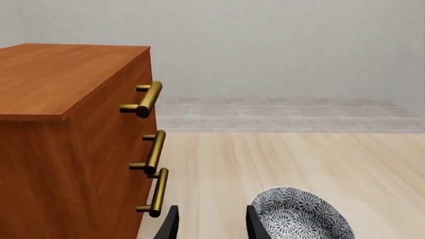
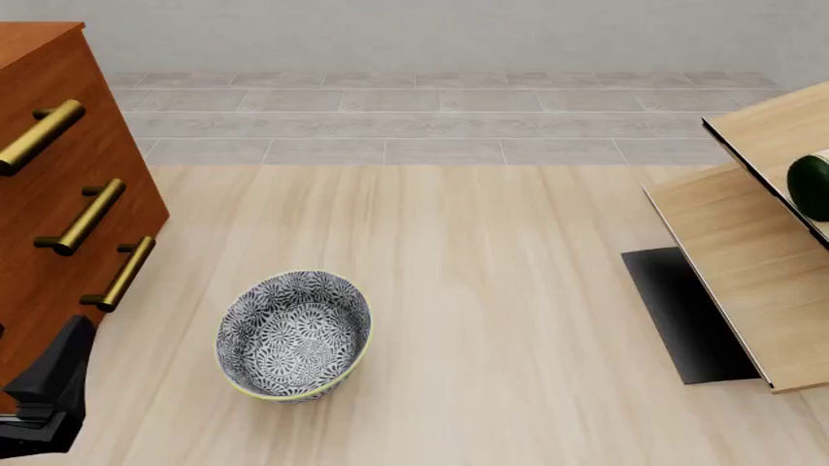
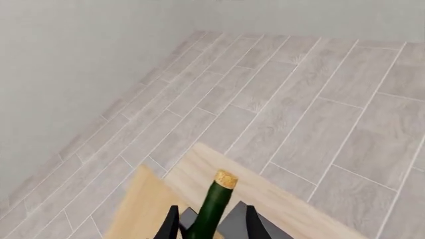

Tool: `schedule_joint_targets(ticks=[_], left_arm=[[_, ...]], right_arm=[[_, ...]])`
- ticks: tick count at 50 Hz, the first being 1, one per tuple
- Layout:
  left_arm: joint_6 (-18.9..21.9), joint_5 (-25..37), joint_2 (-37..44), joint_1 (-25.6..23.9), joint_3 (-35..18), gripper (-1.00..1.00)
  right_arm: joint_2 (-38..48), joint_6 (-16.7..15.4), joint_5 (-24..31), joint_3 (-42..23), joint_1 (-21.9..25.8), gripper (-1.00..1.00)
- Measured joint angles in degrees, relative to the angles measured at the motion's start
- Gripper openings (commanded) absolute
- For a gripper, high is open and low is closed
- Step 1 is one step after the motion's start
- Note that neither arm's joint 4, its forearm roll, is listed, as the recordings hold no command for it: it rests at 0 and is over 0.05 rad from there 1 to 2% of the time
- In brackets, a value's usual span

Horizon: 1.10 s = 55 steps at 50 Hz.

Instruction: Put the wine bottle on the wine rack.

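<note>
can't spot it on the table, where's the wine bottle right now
The wine bottle is at the front view's far right edge, over the wine rack, between the right gripper fingers in the right wrist view.

Left gripper [image 1: 211, 224] is sitting low at the near left table edge, fingers parted with nothing between them. Right gripper [image 3: 210, 224] is reaching out at the far right, fingers straddling the wine bottle [image 3: 214, 209]; contact is not discernible

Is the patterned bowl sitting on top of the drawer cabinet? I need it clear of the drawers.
No: in the front view the bowl rests on the table, beside the cabinet.
</note>
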Motion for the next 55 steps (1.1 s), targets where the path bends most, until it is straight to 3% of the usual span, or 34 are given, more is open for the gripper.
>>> schedule_joint_targets(ticks=[55], left_arm=[[0.81,-0.98,0.04,0.13,-0.02,1.0]], right_arm=[[-18.62,-5.03,3.55,7.94,6.13,1.0]])
